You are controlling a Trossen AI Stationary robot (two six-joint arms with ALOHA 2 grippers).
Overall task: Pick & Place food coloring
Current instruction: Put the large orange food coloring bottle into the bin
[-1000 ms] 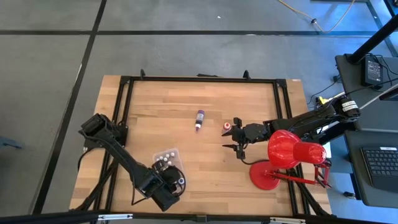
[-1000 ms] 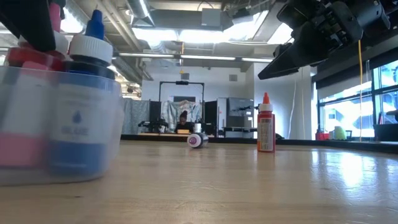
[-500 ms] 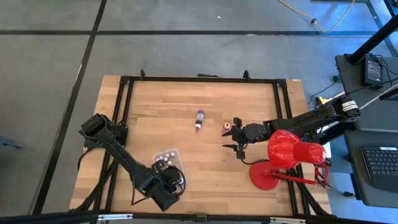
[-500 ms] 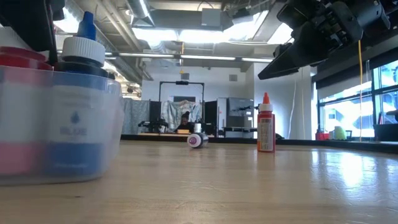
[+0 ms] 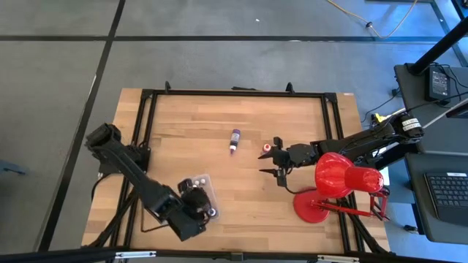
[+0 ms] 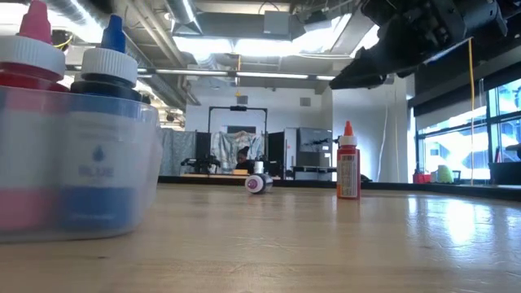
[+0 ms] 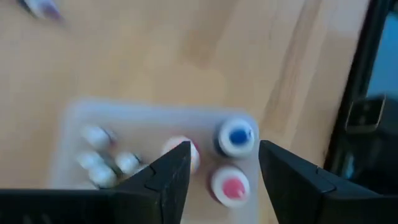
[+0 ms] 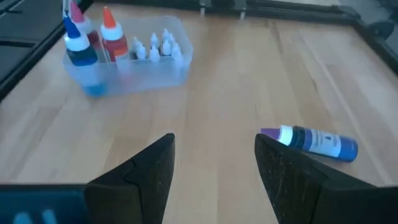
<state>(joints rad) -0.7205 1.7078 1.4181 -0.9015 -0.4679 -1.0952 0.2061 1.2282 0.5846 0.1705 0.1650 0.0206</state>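
several small food coloring bottles [image 8: 118,43] with white, blue, pink and orange-red caps stand upright in a clear rectangular plastic tray [image 5: 199,191] near the front of the wooden surface [image 5: 183,139]. a purple bottle [image 5: 235,139] lies on its side mid-surface; a red bottle [image 6: 348,163] stands beside the right tool [image 5: 271,162], spread and empty. the left tool [image 7: 221,171], parted and empty, hangs over the tray.

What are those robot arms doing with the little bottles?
They are sorting food coloring bottles into a clear tray. The left gripper hangs open just above the tray, holding nothing. The right gripper waits open beside a standing red bottle. A purple bottle lies on the table, not picked up yet.
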